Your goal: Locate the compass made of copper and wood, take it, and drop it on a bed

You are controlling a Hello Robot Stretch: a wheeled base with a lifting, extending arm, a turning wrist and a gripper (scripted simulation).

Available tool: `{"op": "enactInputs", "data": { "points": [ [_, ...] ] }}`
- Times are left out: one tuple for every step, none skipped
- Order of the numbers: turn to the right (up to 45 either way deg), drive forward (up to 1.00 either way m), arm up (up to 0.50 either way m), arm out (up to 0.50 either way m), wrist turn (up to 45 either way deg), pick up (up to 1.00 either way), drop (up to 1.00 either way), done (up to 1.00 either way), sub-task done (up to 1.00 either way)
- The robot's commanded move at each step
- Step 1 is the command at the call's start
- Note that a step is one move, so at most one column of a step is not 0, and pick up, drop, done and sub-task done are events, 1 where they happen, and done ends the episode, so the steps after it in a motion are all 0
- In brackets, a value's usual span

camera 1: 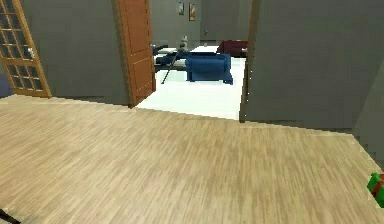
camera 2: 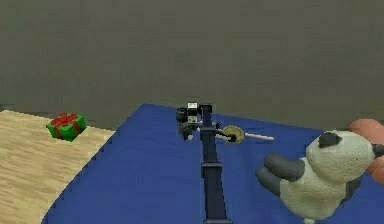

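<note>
Light wood floor (camera 1: pixel 150 160) across lower half, 4 to 8 o'clock. Grey wall (camera 1: pixel 75 45) at 10 o'clock, second grey wall (camera 1: pixel 305 60) at 2 o'clock, doorway between them at 12. Brown wooden door (camera 1: pixel 135 45) on doorway's left side. Glass-paned door (camera 1: pixel 20 55) at 9 o'clock edge. Through doorway: pale floor (camera 1: pixel 195 98), blue armchair (camera 1: pixel 208 68), dark red object (camera 1: pixel 233 47) behind it, two small pictures (camera 1: pixel 192 11) on far wall. Green gift box (camera 1: pixel 376 184) with red ribbon at 4 o'clock edge.

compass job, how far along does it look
Looks nearly done: the arm reaches out above a blue bed-like surface. In hand: a small round copper-rimmed thing, likely the compass, shows by the claw; whether the claw holds it can't be told. Left: leaving it on the blue.
</note>
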Motion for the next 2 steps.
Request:
{"op": "enactInputs", "data": {
  "points": [
    [0.0,0.00,0.00,0.00,0.0,0.00,1.00,0.00,0.00],
    [0.0,0.00,0.10,0.00,0.0,0.00,0.00,0.00,0.00]
  ]
}}
